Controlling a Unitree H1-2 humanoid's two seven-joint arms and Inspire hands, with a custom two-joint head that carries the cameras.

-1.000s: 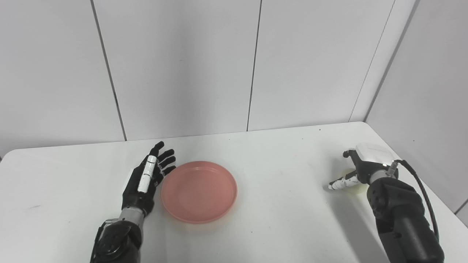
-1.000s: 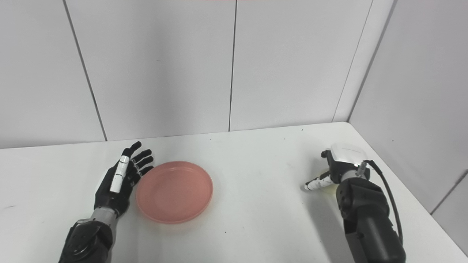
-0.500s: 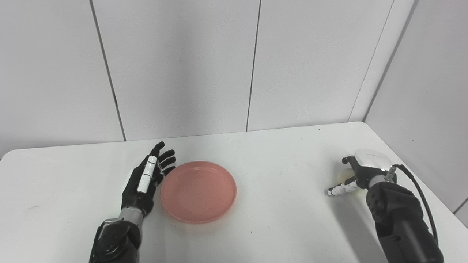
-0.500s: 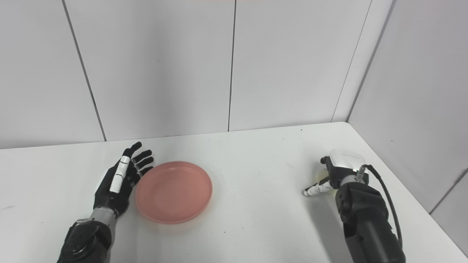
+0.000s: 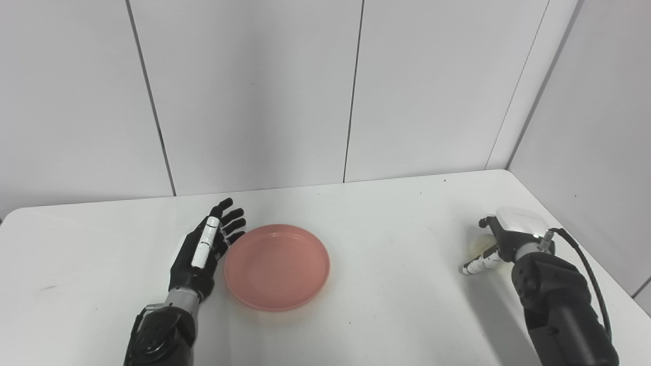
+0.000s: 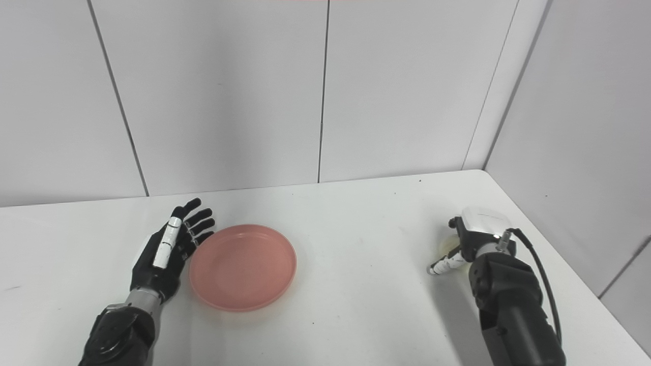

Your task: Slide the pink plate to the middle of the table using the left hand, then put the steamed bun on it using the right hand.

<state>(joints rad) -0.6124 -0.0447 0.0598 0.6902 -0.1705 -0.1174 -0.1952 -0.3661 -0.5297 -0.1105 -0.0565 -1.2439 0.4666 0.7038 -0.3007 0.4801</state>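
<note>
The pink plate lies flat on the white table, left of centre. My left hand is open, fingers spread and pointing away, its edge right beside the plate's left rim. Far right, my right hand hangs over the steamed bun, a pale cream lump of which only the left side shows. The thumb sticks out to the left below the bun. The other fingers are hidden behind the hand's white back, so I cannot see whether they grip the bun.
Grey wall panels stand behind the table and along its right side, close to my right arm. The table's right edge runs just beyond that arm.
My right hand has shifted a little lower and to the right, with more of the bun showing. The left hand and the plate have hardly moved.
</note>
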